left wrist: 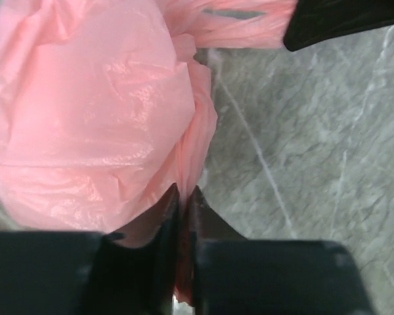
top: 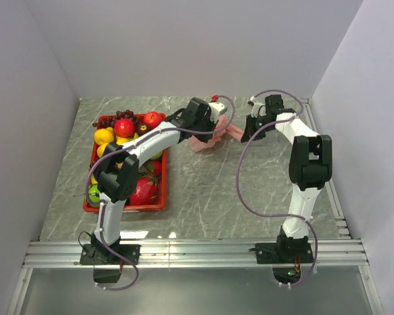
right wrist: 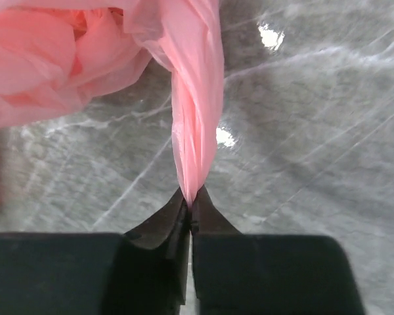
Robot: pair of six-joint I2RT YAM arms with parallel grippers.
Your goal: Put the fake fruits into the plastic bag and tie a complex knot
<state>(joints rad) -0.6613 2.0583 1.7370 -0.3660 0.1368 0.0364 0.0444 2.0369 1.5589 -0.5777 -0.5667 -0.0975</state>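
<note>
Top view: the plastic bag (top: 207,142) lies just above the centre of the frame on the grey worktop (top: 203,190), stretched between the left gripper (top: 213,128) and the right gripper (top: 248,128). Most of the fake fruits (top: 125,128) sit in the red tray (top: 125,207) at the left. Whether any are inside the bag cannot be told. Judging by the two holds on the film, the step is spreading out the bag for the fruits.

Left wrist view: the left gripper (left wrist: 184,193), at lower centre, is closed almost fully on a thin fold of film at the bag's (left wrist: 92,118) edge. The right gripper (left wrist: 341,20) shows dark in the upper right, pulling a pink band taut. Thin film slips and tears, so the pinch should stay firm and the pull gentle.

Right wrist view: the right gripper (right wrist: 190,200), at lower centre, is shut tight on the tip of a twisted strip (right wrist: 196,118) that runs up to the bag (right wrist: 52,59) in the upper left. To spread it well, keep both strips evenly tense, hold them low over the worktop, and avoid lifting the bag's body.
</note>
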